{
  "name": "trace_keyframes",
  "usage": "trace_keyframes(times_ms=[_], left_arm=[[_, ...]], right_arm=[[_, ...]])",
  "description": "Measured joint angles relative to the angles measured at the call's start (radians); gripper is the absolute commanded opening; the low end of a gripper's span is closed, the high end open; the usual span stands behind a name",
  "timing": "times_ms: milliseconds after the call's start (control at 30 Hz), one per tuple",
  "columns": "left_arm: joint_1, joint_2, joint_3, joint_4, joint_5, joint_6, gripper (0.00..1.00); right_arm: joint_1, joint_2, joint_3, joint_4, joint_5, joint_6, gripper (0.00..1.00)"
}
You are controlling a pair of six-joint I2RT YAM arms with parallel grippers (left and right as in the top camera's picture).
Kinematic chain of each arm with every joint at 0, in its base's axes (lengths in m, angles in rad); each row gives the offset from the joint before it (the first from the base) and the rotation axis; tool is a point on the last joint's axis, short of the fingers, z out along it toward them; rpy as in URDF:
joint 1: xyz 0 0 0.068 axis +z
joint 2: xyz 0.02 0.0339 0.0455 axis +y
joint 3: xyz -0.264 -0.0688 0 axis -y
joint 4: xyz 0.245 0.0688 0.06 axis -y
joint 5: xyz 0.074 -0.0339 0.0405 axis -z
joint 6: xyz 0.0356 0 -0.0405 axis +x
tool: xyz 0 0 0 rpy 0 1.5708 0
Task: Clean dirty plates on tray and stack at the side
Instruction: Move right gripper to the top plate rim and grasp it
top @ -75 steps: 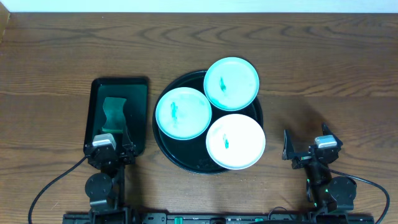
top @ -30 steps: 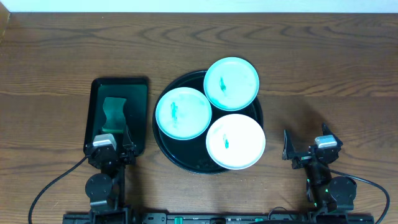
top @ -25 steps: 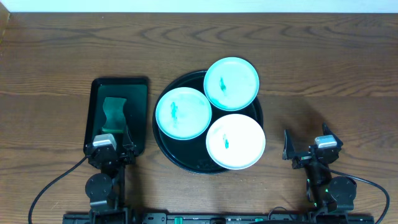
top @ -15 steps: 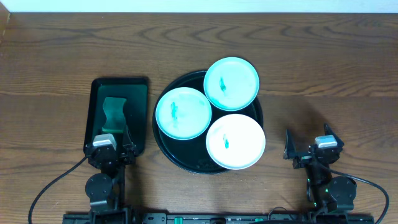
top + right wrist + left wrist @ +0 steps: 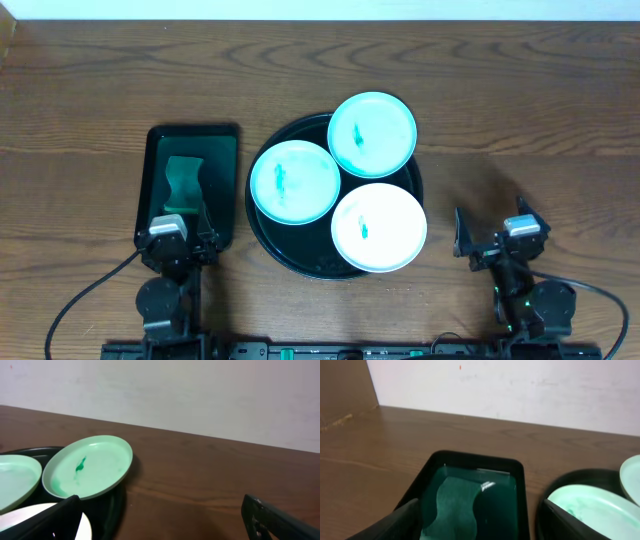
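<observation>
Three pale mint plates lie on the round black tray (image 5: 300, 256): one at the left (image 5: 294, 181), one at the back (image 5: 372, 133) overhanging the rim, and a whiter one at the front (image 5: 379, 227). Each has a small teal smear near its centre. My left gripper (image 5: 182, 215) stands open at the near end of the sponge tray, holding nothing. My right gripper (image 5: 492, 228) is open over bare table, right of the round tray. In the right wrist view the back plate (image 5: 87, 467) lies ahead to the left of the open gripper (image 5: 165, 520).
A rectangular black tray (image 5: 150, 170) with a green sponge (image 5: 183, 180) sits left of the round tray; the left wrist view shows the sponge (image 5: 455, 505) between my fingers (image 5: 395, 525). Wooden table runs to a white wall at the back.
</observation>
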Motion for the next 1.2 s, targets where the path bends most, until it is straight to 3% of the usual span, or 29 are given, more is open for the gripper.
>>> trace_keyframes(times_ms=[200, 433, 633, 967, 1200], left_arm=[[0.0, 0.122, 0.116, -0.079, 0.004, -0.009, 0.74], [0.0, 0.42, 0.353, -0.167, 0.046, -0.075, 0.74], [0.0, 0.731, 0.7, -0.413, 0.109, -0.098, 0.75], [0.0, 1.191, 1.307, -0.908, 0.143, -0.105, 0.75], [0.0, 1.368, 1.346, -0.991, 0.143, -0.105, 0.74]], right_arm=[[0.0, 0.238, 0.203, -0.022, -0.026, 0.0, 0.99], [0.0, 0.632, 0.565, -0.105, -0.119, 0.0, 0.99], [0.0, 0.97, 0.925, -0.378, -0.218, 0.007, 0.99], [0.0, 1.372, 1.385, -0.8, -0.367, 0.003, 0.99], [0.0, 1.498, 1.429, -0.784, -0.401, 0.036, 0.99]])
